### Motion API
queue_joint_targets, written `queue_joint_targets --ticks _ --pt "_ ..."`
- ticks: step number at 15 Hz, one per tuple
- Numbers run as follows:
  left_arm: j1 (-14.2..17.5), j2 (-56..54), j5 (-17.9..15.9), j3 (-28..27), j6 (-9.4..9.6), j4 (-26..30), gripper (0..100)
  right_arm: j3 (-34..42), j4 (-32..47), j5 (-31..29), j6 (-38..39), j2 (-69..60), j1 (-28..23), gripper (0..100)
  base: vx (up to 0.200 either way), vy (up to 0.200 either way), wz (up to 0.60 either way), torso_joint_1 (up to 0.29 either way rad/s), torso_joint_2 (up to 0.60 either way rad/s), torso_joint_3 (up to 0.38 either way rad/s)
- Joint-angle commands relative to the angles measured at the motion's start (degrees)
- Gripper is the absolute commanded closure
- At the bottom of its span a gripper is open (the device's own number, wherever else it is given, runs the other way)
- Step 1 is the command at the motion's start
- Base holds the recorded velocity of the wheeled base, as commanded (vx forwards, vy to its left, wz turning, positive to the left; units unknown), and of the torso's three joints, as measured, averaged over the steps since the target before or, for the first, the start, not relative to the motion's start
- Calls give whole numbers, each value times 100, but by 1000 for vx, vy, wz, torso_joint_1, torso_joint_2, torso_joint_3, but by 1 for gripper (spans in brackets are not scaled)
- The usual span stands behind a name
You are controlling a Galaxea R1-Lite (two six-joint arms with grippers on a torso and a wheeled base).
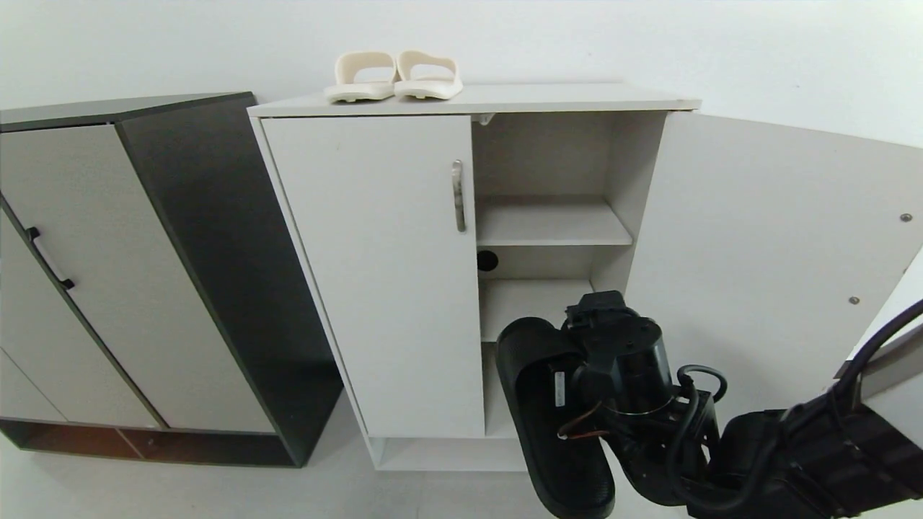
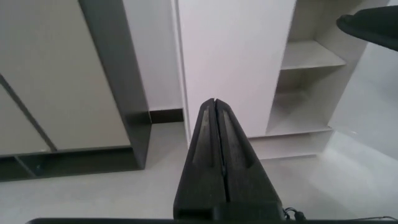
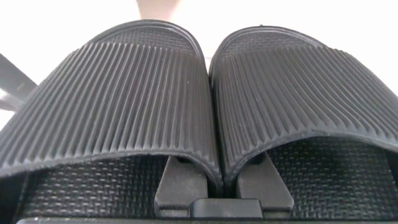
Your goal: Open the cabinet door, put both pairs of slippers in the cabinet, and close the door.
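Open cabinet door cut off, right edge.

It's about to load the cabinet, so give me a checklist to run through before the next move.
1. Right cabinet door swung open: ok.
2. Black slippers pinched together in right hand: ok.
3. Left hand shut, away from the opening: ok.
4. Black slippers lined up with middle shelf: cannot tell.
5. Beige slippers on cabinet top, unstowed: not ok.

A dark-framed cupboard with pale doors and a black handle stands against a plain white wall; beneath it, a pale grey floor, evenly lit.
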Motion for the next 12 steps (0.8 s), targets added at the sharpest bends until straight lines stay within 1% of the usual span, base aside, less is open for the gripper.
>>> queue_joint_targets --ticks 1,3,4,5,7,9,10,12 --pt "-2 14 1 0 -7 2 100 -481 10 -7 1 562 -10 100 0 0 0 0 0 0" --pt "-2 14 1 0 -16 2 100 -894 54 -16 -157 817 -221 100 0 0 0 0 0 0" --pt "-2 14 1 0 -16 2 100 -894 54 -16 -157 817 -221 100 0 0 0 0 0 0" --pt "-2 14 18 0 -77 2 100 -1114 168 -121 -184 967 -362 100 0 0 0 0 0 0" --pt "-2 14 18 0 -77 2 100 -1140 212 -323 -157 1098 -370 100 0 0 0 0 0 0" --pt "-2 14 18 0 -77 2 100 -1149 177 -323 -131 1248 -379 100 0 0 0 0 0 0" --pt "-2 14 18 0 -51 2 100 -1237 168 -323 10 1432 -388 100 0 0 0 0 0 0" --pt "-2 14 18 0 -51 2 100 -1448 151 -314 54 1722 -379 100 0 0 0 0 0 0"
